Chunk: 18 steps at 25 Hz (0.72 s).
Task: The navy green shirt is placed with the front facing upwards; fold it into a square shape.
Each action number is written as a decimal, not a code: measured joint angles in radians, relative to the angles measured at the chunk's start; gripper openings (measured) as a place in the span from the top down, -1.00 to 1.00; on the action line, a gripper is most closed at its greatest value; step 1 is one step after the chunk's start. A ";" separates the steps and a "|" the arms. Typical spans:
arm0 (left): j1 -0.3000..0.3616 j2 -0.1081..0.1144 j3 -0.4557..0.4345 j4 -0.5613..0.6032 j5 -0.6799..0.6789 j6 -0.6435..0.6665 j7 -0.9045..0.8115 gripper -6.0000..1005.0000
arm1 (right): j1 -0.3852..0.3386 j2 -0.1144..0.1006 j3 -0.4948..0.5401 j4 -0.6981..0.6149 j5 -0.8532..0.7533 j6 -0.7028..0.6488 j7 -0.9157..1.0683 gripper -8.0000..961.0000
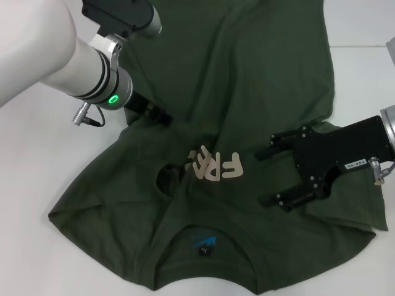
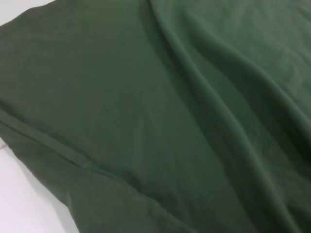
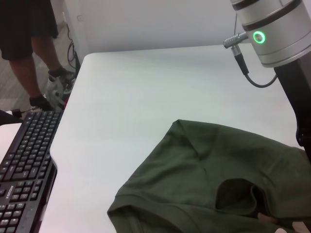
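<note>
Collar-nearest navy green shirt (image 1: 203,185) lies rumpled; right gripper (image 1: 271,176), frame right, gapes wide; left gripper's (image 1: 157,114) mostly open, closing. Smooth creases before folding.

**A:** Your robot's left arm (image 1: 37,46) is a fat white tube ending in a silver aluminium wrist collar (image 1: 108,77) ringed with black bands and a glowing green indicator ring (image 1: 113,99). What else do you make out?

**B:** A silver plug with a thin grey cable (image 1: 86,117) hangs off that collar, and the matte black left gripper (image 1: 157,114) narrows to slim dark fingers.

**A:** And on your right?

**B:** The flat black angular right gripper (image 1: 271,176) carries small silver screws, a white printed label (image 1: 357,164) and two black finger bars; behind it you see a silver cuff (image 1: 389,126) and a grey cable loop (image 1: 386,172).
</note>
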 joint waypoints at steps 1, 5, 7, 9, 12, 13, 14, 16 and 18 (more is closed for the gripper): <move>-0.001 0.000 0.005 -0.001 0.000 -0.006 -0.002 -0.54 | 0.000 0.000 0.000 0.001 0.000 0.001 -0.001 -0.84; -0.001 0.000 0.031 -0.002 0.001 -0.025 -0.007 -0.51 | 0.000 0.000 0.000 0.003 0.000 0.009 -0.002 -0.84; -0.009 0.000 0.042 -0.017 0.002 -0.031 -0.009 -0.46 | 0.000 0.000 0.000 0.004 0.000 0.009 -0.001 -0.84; -0.031 0.002 0.043 -0.057 0.004 -0.033 -0.011 -0.36 | 0.000 0.000 0.001 0.004 0.000 0.010 0.000 -0.84; -0.058 0.006 0.043 -0.109 0.009 -0.042 -0.011 -0.17 | 0.000 0.000 0.001 0.004 0.000 0.012 0.001 -0.84; -0.059 0.005 0.043 -0.110 0.015 -0.044 -0.011 -0.08 | 0.000 0.000 0.001 0.004 0.000 0.014 0.001 -0.84; -0.059 0.005 0.043 -0.110 0.019 -0.045 -0.011 0.01 | 0.001 0.000 0.001 0.004 -0.001 0.017 0.001 -0.84; -0.059 0.003 0.042 -0.106 0.026 -0.045 -0.011 0.18 | 0.001 0.000 0.001 0.004 -0.001 0.022 0.001 -0.84; -0.059 0.003 0.041 -0.105 0.026 -0.045 -0.011 0.50 | 0.001 0.000 0.001 0.004 -0.002 0.024 0.000 -0.84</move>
